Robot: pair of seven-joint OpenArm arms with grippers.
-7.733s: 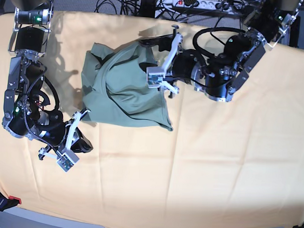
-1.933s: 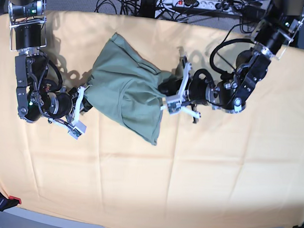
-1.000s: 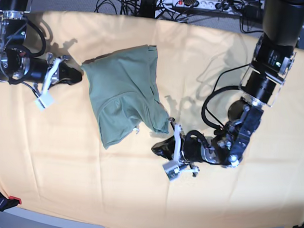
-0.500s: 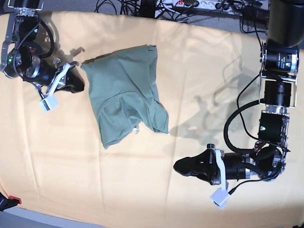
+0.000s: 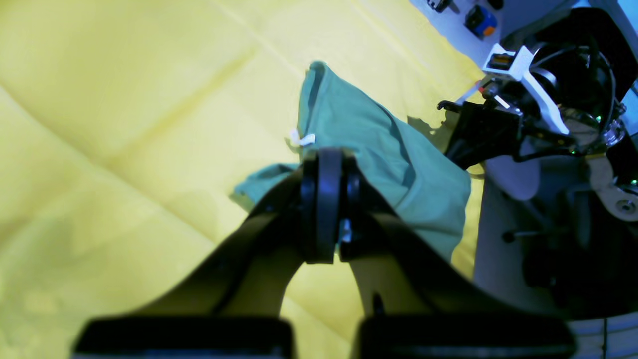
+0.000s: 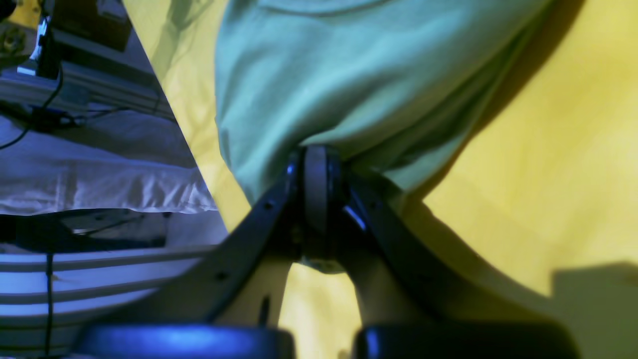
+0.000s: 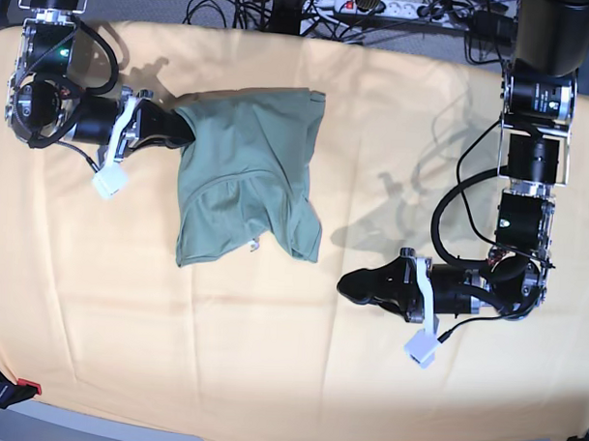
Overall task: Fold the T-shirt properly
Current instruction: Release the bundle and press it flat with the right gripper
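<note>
A sage-green T-shirt (image 7: 248,175) lies crumpled on a large yellow-orange cloth (image 7: 270,374) that covers the whole table; it sits toward the far side of the cloth, left of centre in the base view. The shirt is bunched and uneven, with a small white tag (image 7: 256,244) showing at its near edge.

The right gripper (image 7: 178,131) reaches in from the left of the shirt, its jaws shut and empty by the shirt's upper left edge — the right wrist view shows green fabric beyond the closed tips (image 6: 319,164).

The left gripper (image 7: 347,285) hangs high over bare cloth, well apart from the shirt, off its near right corner. Its jaws are pressed together with nothing between them — the left wrist view shows the closed tips (image 5: 324,199) and the shirt beyond.
</note>
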